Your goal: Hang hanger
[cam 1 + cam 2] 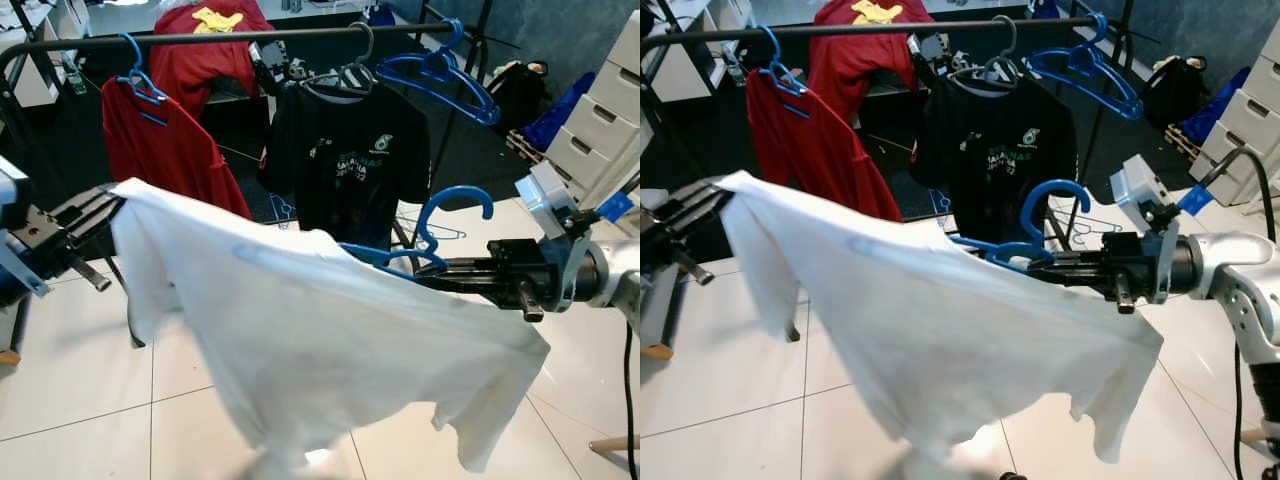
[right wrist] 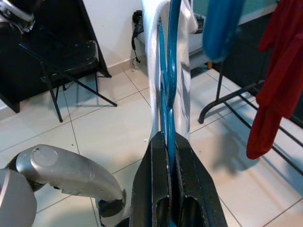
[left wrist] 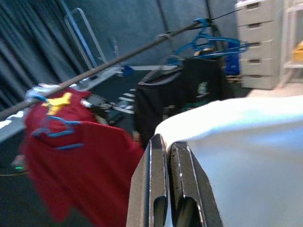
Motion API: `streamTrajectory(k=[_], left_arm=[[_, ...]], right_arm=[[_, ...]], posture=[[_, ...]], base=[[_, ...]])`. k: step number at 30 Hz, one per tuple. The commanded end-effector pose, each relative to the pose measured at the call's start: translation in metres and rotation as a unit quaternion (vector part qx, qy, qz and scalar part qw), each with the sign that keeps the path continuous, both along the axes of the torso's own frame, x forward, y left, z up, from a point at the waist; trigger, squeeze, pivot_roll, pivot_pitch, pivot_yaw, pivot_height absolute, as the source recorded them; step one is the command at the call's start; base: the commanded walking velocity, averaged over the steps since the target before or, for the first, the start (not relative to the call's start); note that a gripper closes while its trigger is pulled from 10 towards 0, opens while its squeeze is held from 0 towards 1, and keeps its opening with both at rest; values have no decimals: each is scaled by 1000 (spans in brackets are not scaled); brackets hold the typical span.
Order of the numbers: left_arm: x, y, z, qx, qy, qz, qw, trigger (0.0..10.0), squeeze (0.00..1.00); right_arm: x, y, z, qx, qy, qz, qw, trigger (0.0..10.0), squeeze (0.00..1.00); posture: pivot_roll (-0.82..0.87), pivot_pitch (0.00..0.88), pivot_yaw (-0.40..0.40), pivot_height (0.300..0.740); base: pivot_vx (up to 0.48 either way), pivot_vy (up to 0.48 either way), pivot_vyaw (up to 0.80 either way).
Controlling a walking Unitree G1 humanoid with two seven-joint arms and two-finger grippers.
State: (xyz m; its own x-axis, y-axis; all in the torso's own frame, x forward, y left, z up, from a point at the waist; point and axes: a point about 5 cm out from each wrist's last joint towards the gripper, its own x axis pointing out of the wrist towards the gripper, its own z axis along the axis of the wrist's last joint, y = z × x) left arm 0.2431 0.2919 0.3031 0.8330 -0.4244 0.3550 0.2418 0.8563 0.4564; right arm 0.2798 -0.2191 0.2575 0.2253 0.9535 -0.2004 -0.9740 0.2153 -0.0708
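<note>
At the right gripper [image 1: 425, 268]: clamped on the blue hanger [image 1: 440, 225] near its neck, hook upward; the wrist view shows the fingers pinching the blue bar edge-on.
At the left gripper [image 3: 168, 156]: pressed together on the shoulder edge of the white shirt [image 1: 310, 340], holding that side up.
Task's thing: the hanger sits inside the white shirt, carried between both arms, below and in front of the rail [image 1: 250, 36].
Outward: on the rail hang a red shirt [image 1: 165, 150] on its own blue hanger, a black shirt [image 1: 350, 155], and an empty blue hanger [image 1: 440, 80].
Risk: the hook likely points partly sideways; lifted so, it could strike the rail or snag the empty hanger instead of catching. The left pinch on cloth alone looks slight, so the shirt may slide off.
Open room: a bare stretch of rail between the red and black shirts seems the widest gap.
Edges: white drawers [image 1: 610, 110] stand near the right arm; tiled floor [image 1: 80, 400] below.
</note>
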Motion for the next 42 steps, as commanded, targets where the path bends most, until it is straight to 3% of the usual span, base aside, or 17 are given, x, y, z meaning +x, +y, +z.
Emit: streamTrajectory(k=[1,5,8,9,13,14,15,16,17,21,30,31,32,37,40,42], left_arm=[[-7,14,18,12,-26,26,999,0,0],[-8,17,19,18,-24,31,999,0,0],[-6,15,11,21,-6,28,999,0,0],[-3,9,-6,28,25,15,999,0,0],[-3,9,-6,28,25,15,999,0,0],[-1,1,-20,29,52,-4,998,2431,0],[-1,1,-20,29,52,-4,998,2431,0],[-1,-19,-43,27,92,-59,994,10000,0],[-3,-36,-60,28,121,-101,987,10000,0],[-5,-50,-76,31,148,-129,980,10000,0],[0,-29,-86,47,171,-68,982,10000,0],[1,-26,-88,39,176,-58,982,10000,247],[-1,-24,-93,32,188,-55,980,10000,1000],[-5,-19,-104,51,218,-44,974,10000,1000],[-13,-11,-115,75,256,-39,963,10000,1000],[-25,-6,-127,96,307,-56,945,10000,1000]], right_arm=[[-4,3,-7,0,6,-1,1000,10000,0],[-5,4,-10,1,10,-3,1000,10000,0],[-7,5,-9,4,11,-5,1000,10000,0],[-7,4,-6,6,8,-7,1000,10000,0],[-7,4,-6,6,8,-7,1000,10000,0],[-7,2,-4,6,5,-9,1000,10000,0],[-7,2,-4,6,5,-9,1000,10000,0],[-6,0,-2,2,1,-12,1000,10000,0],[-5,0,-2,-2,-1,-12,1000,10000,0],[-4,1,-2,-10,-3,-11,1000,10000,0],[-4,0,-2,-28,-6,-13,999,10000,0],[-4,0,-3,-35,-3,-11,999,10000,0],[-5,2,-6,-44,1,-6,999,10000,0],[-6,5,-9,-53,7,4,999,10000,0],[-7,7,-8,-49,8,10,999,10000,0],[-9,9,-5,-40,8,20,999,10000,0]], posture=[[-58,145,31,740],[-61,149,34,740],[-68,150,35,740],[-73,151,36,740],[-73,151,36,740],[-79,152,35,740],[-79,152,35,740],[-81,153,27,740],[-81,154,25,740],[-83,153,22,740],[-85,154,17,740],[-87,155,16,740],[-87,154,15,740],[-87,153,14,740],[-87,152,14,740],[-85,153,14,740]], base=[[0,0,0],[0,0,0],[0,0,0],[0,0,0],[0,0,0],[0,0,0],[0,0,0],[0,0,0],[0,0,0],[0,0,0],[0,0,0],[0,0,0],[0,0,0],[0,0,0],[0,0,0],[0,0,0]])
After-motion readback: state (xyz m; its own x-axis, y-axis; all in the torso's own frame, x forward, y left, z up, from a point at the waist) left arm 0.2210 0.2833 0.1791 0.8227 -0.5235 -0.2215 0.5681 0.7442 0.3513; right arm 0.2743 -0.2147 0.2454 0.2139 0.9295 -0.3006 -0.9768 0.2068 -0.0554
